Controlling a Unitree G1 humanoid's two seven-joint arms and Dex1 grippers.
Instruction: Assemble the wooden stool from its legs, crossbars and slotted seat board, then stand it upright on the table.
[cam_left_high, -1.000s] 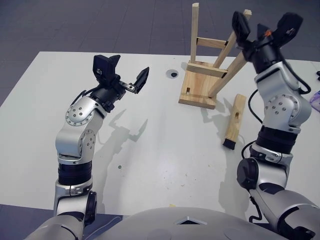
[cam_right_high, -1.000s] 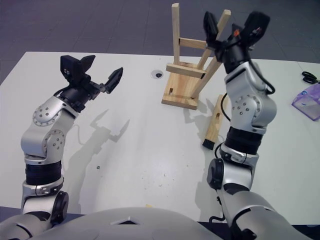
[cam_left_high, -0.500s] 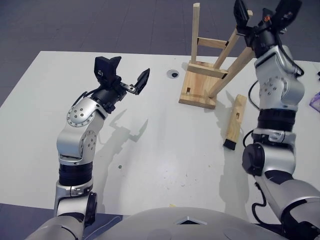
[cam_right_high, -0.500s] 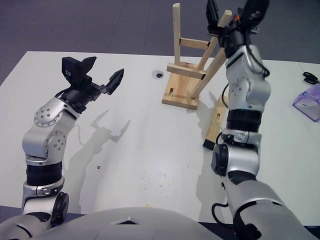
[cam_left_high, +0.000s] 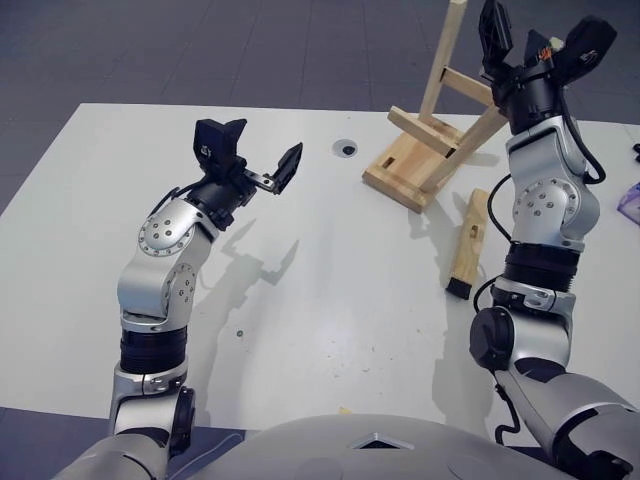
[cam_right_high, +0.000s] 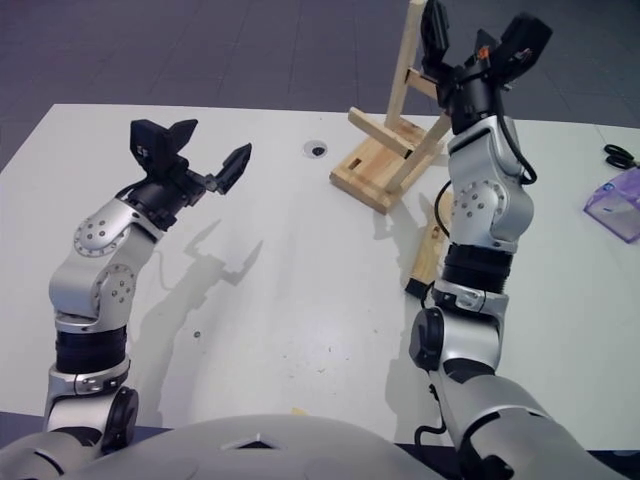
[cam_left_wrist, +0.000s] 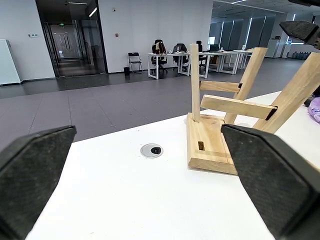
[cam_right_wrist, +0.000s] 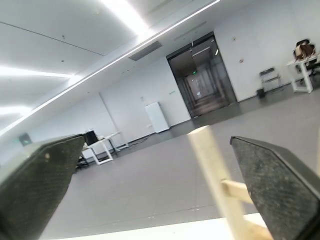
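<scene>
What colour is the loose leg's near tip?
The tip is black, clearest in the left eye view.

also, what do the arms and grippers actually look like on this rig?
The left arm and right arm have silver-grey metal shells, round screw-ringed joint caps and black bands between segments. Black cables loop alongside. The left gripper and right gripper are black and two-fingered, with dark wedge-shaped pads. The right has a small orange mark.

white table (cam_left_high: 300, 330) with a round grommet (cam_left_high: 346, 148); purple container (cam_right_high: 618, 202) (scissors (cam_right_high: 620, 153) just behind) at its right edge.
</scene>
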